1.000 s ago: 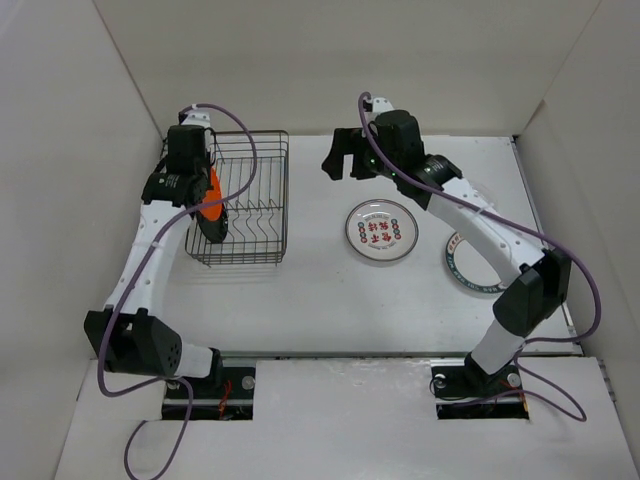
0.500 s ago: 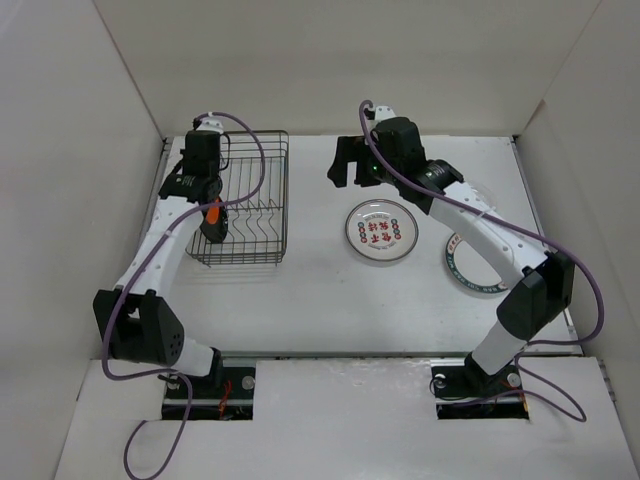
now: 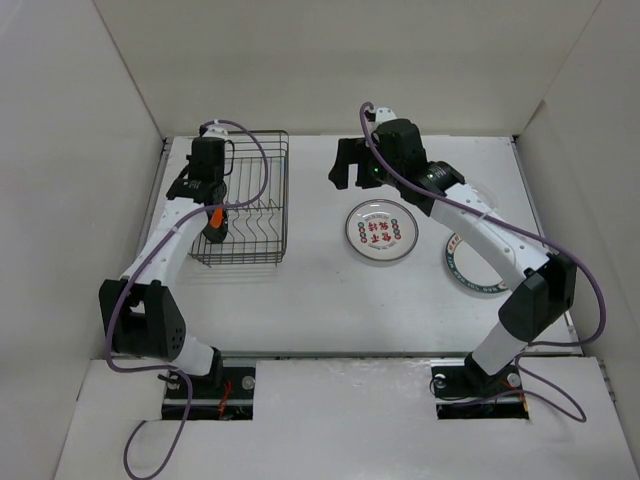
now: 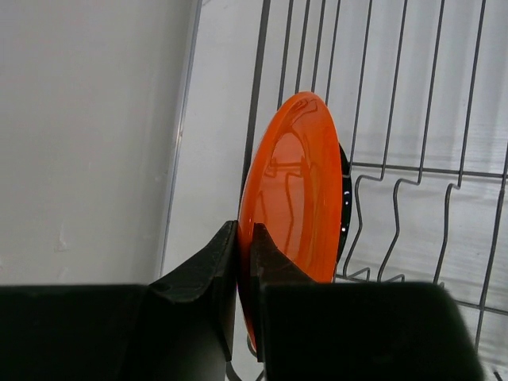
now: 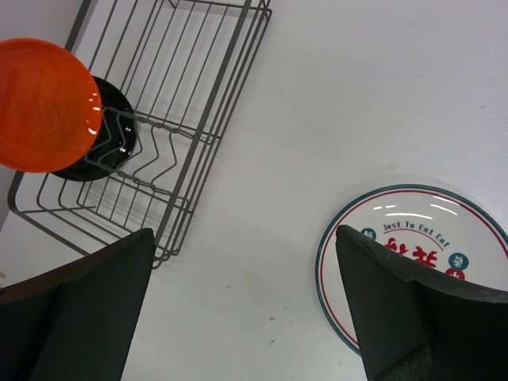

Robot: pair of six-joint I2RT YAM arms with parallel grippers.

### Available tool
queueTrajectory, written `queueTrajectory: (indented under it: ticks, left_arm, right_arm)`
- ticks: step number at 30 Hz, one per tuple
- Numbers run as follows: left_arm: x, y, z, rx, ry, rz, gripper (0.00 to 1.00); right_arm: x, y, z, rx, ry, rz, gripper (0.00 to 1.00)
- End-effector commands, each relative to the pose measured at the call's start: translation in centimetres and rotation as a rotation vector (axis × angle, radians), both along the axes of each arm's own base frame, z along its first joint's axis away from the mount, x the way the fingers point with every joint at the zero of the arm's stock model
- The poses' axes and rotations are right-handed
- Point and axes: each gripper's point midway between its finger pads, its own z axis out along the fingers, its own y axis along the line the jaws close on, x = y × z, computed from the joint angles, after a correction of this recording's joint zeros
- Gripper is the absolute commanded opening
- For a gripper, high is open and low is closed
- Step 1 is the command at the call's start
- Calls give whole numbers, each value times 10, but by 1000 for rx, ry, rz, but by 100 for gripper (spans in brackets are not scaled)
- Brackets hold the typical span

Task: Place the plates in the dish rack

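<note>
Left gripper [image 4: 244, 238] pinched the orange plate [image 4: 294, 190] by its rim, on edge over the near left part of the dish rack [image 5: 212, 135], just beside the black plate [image 5: 115, 151] standing in the dividers. Right gripper [image 5: 244, 234] hung with its fingers spread wide above the table [image 5: 317, 95], between the rack and the white plate with red characters [image 5: 413, 254].

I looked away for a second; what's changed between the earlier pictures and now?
The left gripper, still clamped on the orange plate, swung it edge-on and lowered it toward the dish rack beside the black plate. The open right gripper barely shifted; the white plate with red characters stayed put.
</note>
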Motion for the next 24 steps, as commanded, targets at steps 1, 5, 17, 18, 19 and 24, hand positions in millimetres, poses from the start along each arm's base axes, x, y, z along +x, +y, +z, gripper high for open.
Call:
queueTrajectory:
  ticks: [1,5,17,18,19,24]
  left_arm:
    - [6,1,0,18,-33,7,0]
    - [6,-2,-9,10,-12,-10,0]
    - [2,-16,-11,-55,18,-73,40]
    - [4,-17,-7,-57,7,-74,42]
    - [4,-19,-4,-63,8,-82,44]
    - [4,-25,61,-94,-110,-128,72]
  right_arm:
    - [-6,0,31,40,-76,13,100]
    - [-7,1,31,43,-74,22,100]
    - [13,-13,6,8,-70,-9,100]
    - [18,-23,1,1,-60,-32,100]
    - [21,-30,5,-4,-75,-40,100]
    - [48,-110,-9,-6,-79,-231,100]
